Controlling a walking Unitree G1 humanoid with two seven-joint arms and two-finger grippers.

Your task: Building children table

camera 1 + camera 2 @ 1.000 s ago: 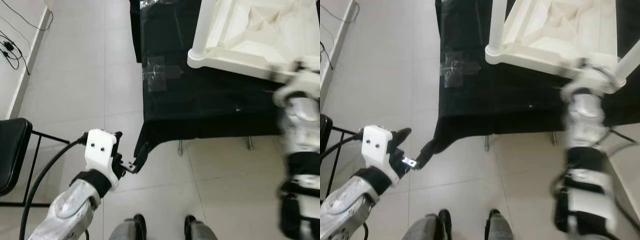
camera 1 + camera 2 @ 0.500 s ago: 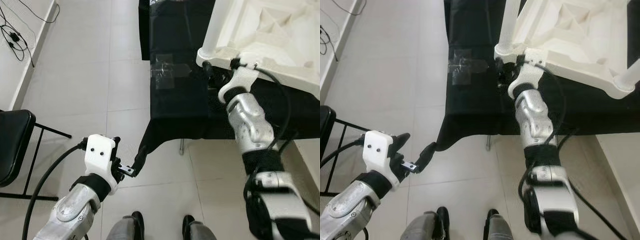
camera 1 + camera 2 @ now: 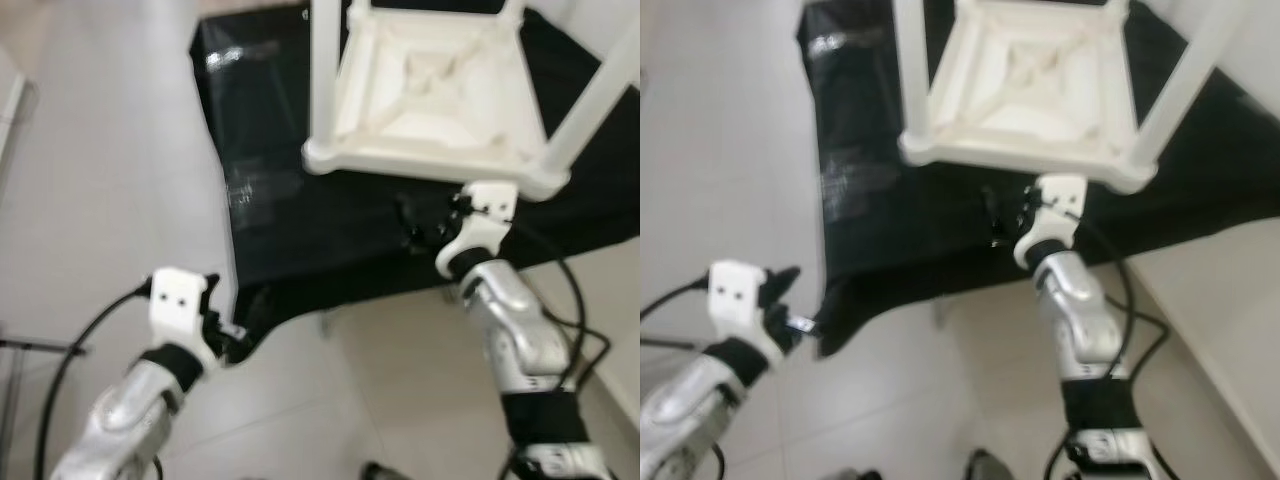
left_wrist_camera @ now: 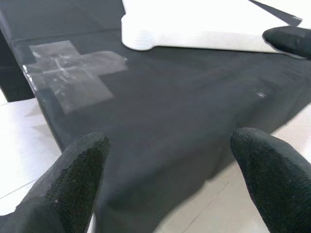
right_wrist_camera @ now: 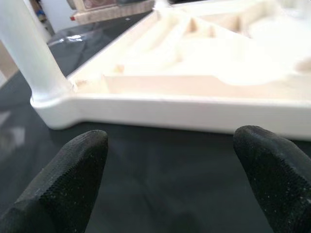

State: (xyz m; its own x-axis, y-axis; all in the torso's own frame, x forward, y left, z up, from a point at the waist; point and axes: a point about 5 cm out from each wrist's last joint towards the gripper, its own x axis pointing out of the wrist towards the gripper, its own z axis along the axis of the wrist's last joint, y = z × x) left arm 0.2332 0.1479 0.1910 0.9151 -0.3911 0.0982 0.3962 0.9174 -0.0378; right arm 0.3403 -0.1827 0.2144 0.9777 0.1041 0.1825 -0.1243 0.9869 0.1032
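A white plastic children's table [image 3: 430, 90] lies upside down on a bench draped in black cloth [image 3: 300, 230]. One leg [image 3: 325, 70] stands up at its near left corner and another [image 3: 600, 100] at its near right corner. My right gripper [image 3: 420, 225] is open just in front of the table's near rim [image 5: 194, 114], low over the cloth and touching nothing. My left gripper [image 3: 228, 335] is open with nothing in it, off the bench's near left corner. It faces the cloth [image 4: 170, 111] and the table's corner [image 4: 194, 29].
A cross of clear tape [image 3: 255, 190] is stuck on the cloth to the left of the white table. The cloth hangs over the bench's front edge, with a metal bench leg [image 3: 325, 325] below it. Pale tiled floor [image 3: 100, 180] lies to the left. A cable [image 3: 80, 350] trails from my left arm.
My right arm swung in from the right and now holds its gripper at the table's near rim. The camera has tilted up, showing more of the table. My left gripper stays by the cloth corner.
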